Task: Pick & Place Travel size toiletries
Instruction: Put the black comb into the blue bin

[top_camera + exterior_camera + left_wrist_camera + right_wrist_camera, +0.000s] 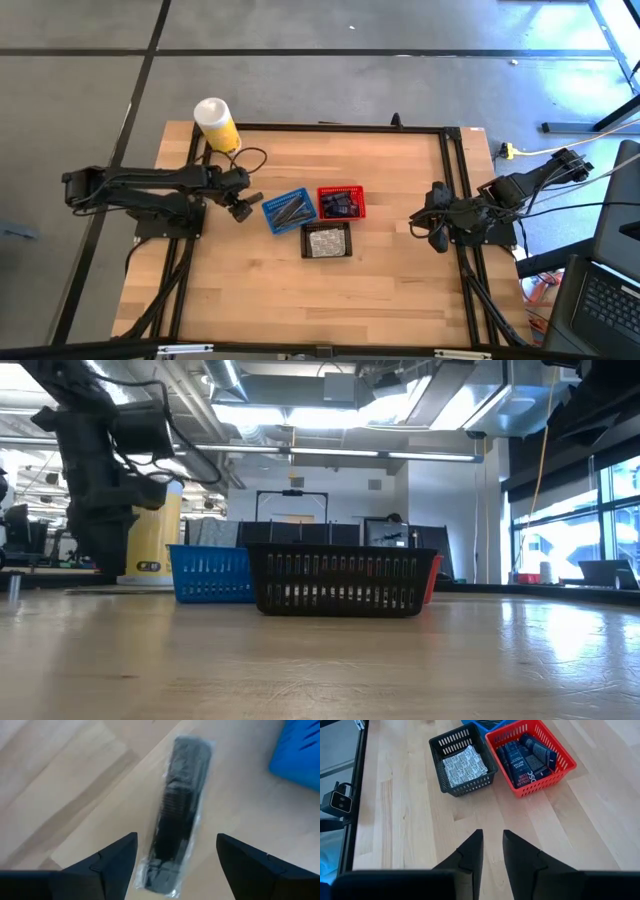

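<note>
High view: the left gripper sits left of centre, just left of the blue basket; its wrist view shows the fingers spread wide above a black comb in a clear packet lying on the wooden table; right gripper waits at the right edge, fingers nearly together, pinching nothing; dark navy tubes fill the red basket; white sachets fill the black basket
</note>
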Action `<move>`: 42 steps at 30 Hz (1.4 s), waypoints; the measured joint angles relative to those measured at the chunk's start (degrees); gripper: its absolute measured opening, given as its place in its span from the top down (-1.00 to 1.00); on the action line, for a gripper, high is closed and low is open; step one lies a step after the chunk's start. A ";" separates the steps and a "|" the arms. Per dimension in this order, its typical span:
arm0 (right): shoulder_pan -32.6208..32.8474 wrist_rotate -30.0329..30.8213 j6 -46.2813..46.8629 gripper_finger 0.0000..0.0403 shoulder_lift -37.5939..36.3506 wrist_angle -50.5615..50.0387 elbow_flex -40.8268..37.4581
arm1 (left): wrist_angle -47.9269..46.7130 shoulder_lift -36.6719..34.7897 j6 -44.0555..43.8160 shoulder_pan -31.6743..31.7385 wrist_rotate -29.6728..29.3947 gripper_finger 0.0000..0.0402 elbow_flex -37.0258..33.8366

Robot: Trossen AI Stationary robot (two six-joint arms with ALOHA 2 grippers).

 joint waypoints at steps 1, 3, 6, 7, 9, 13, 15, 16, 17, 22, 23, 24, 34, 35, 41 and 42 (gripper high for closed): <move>-0.01 0.01 0.00 0.63 0.00 0.00 0.00 | -0.25 0.81 0.00 0.02 0.03 -0.34 0.00; 0.00 0.01 0.00 0.64 0.00 -0.01 0.00 | -0.22 2.36 0.17 0.00 0.24 -0.34 0.00; 0.00 0.01 0.00 0.66 0.00 -0.01 0.00 | -0.23 4.80 0.17 -0.14 0.13 -0.33 0.00; -0.02 0.00 0.00 0.66 0.00 0.01 0.00 | -0.22 5.62 0.17 -0.14 -0.02 -0.33 0.00; 0.00 0.00 0.00 0.67 0.00 -0.01 0.00 | -0.23 7.24 0.17 -0.13 -0.14 -0.33 0.00; -0.02 0.01 0.00 0.70 0.00 0.00 0.00 | -0.21 10.44 0.20 -0.15 -0.39 -0.33 0.39; 0.00 0.00 0.00 0.71 0.00 -0.01 0.00 | -0.44 11.81 0.16 -0.15 0.09 -0.33 0.54; -0.01 0.00 0.00 0.71 0.00 -0.01 0.00 | -0.45 12.16 0.15 -0.13 0.50 -0.33 0.57; -0.02 0.00 0.00 0.72 0.00 0.01 0.00 | -0.46 12.41 0.15 -0.13 0.86 -0.33 0.59; 0.00 0.02 0.00 0.74 0.00 0.00 0.00 | -0.49 12.25 0.09 -0.13 1.35 -0.32 0.53; 0.00 0.01 0.01 0.74 0.00 0.01 0.00 | -0.49 12.21 0.09 -0.13 1.41 -0.30 0.51; 0.00 0.01 0.00 0.74 0.00 0.00 0.00 | -0.49 12.21 -0.01 -0.13 1.47 -0.28 0.50; -0.02 0.00 0.00 0.64 0.00 0.01 0.00 | -0.99 12.21 -1.59 -0.13 1.25 0.06 0.42; 0.00 0.01 0.02 0.62 0.00 0.01 0.00 | -1.08 12.21 -1.74 -0.13 1.25 0.09 0.42; -0.01 0.01 0.01 0.56 0.00 0.00 0.00 | -1.28 12.21 -2.91 -0.13 1.25 0.26 0.42; 0.00 0.00 0.00 0.55 0.00 0.00 0.00 | -1.30 12.21 -2.93 -0.13 1.25 0.29 0.44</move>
